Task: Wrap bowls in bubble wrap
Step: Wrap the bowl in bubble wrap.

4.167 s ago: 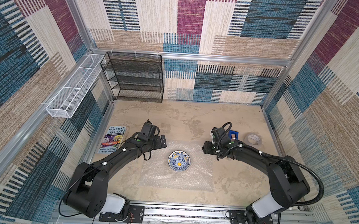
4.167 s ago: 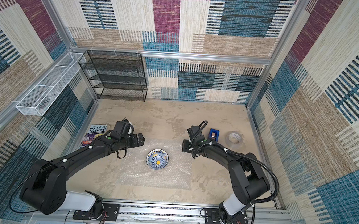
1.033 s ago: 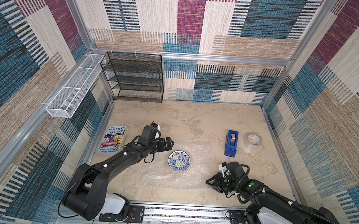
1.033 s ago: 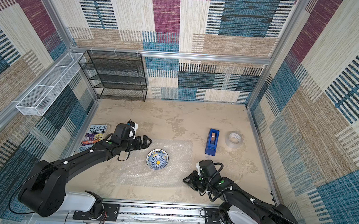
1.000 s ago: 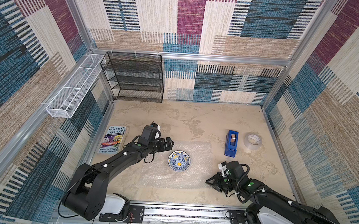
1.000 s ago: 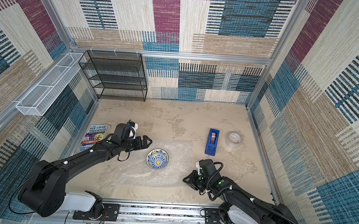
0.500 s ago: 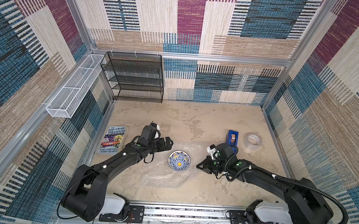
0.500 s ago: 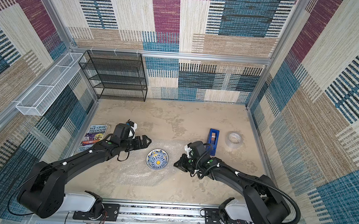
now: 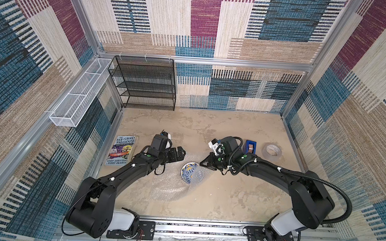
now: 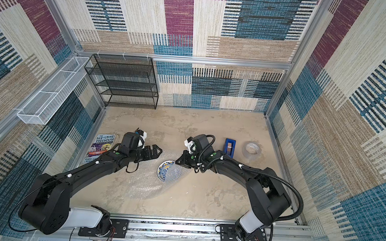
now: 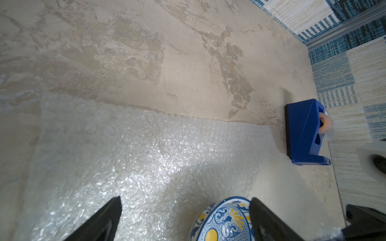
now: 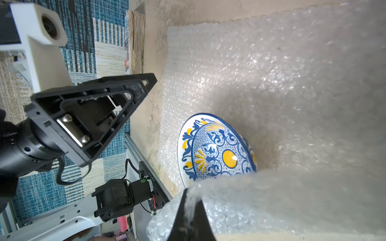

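The right pincer is fully closed, with a thin edge of the bubble wrap pinched between its tips and lifted off the counter. The raised flap arches over the side of the bowl nearest that arm. The grip looks like the weakest point: only a sliver of slick film appears to be held, so a quick pull could slide it out and let the flap spring back flat. The bowl sits on the same sheet, near the middle of the counter and between the two arms, so a tug along the counter rather than up and over would likely drag or tip the bowl. Ceramic would not forgive a knock. The left pincer hangs wide open and empty over the far part of the sheet. In the left wrist view, one of its jaws is just beside the bowl's rim, so a careless descent could clip the rim instead of pinning the wrap. The blue tape dispenser stands near the sheet's corner and might snag any wrap swept toward it.
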### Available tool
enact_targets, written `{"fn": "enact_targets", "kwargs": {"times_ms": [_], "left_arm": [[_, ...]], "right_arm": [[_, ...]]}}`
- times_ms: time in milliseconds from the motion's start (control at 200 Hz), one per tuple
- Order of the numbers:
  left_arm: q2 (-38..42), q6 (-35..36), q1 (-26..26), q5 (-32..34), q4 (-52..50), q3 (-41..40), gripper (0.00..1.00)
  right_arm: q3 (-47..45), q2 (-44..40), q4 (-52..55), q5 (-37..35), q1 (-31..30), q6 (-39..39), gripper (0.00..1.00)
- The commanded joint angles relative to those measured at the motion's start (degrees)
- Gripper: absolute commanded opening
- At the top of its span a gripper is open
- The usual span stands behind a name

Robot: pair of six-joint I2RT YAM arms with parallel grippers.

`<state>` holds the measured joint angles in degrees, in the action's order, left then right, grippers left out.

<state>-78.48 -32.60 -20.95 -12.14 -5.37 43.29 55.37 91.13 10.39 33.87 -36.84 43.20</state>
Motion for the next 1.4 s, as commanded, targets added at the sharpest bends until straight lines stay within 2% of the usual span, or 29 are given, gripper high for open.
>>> {"fn": "enact_targets", "kwargs": {"times_ms": [0,411,696,831,1197,1277,1397], "left_arm": [[-0.53,0.35,0.39,0.02,1.96,-0.48,0.99],[-1.60,-0.27,0.82,-2.26,4.84,-2.28,0.99],[3.31,-0.35,0.87,-4.01,6.43,-7.60,0.99],[5.99,-0.18,0.65,-6.86,7.12,-10.32,0.99],[10.86,1.49,0.56,-11.04,9.21,-16.29,0.99],[11.46,1.92,0.56,-11.32,9.51,-17.05,0.99],[11.90,2.18,0.56,-12.36,10.43,-17.87,0.99]], "right_arm": [[2.37,2.27,2.06,0.66,-0.92,-2.45,0.00],[9.59,11.75,4.67,-2.36,-3.70,-3.74,0.00],[12.02,15.88,5.87,-4.93,-4.37,-3.12,0.03],[13.43,17.05,6.92,-5.47,-4.63,-3.11,0.16],[15.16,18.85,5.79,-5.06,-5.74,-1.63,0.60],[15.40,19.18,5.40,-4.97,-5.95,-1.16,0.65],[14.86,18.56,3.73,-4.78,-6.20,-0.17,0.66]]}}
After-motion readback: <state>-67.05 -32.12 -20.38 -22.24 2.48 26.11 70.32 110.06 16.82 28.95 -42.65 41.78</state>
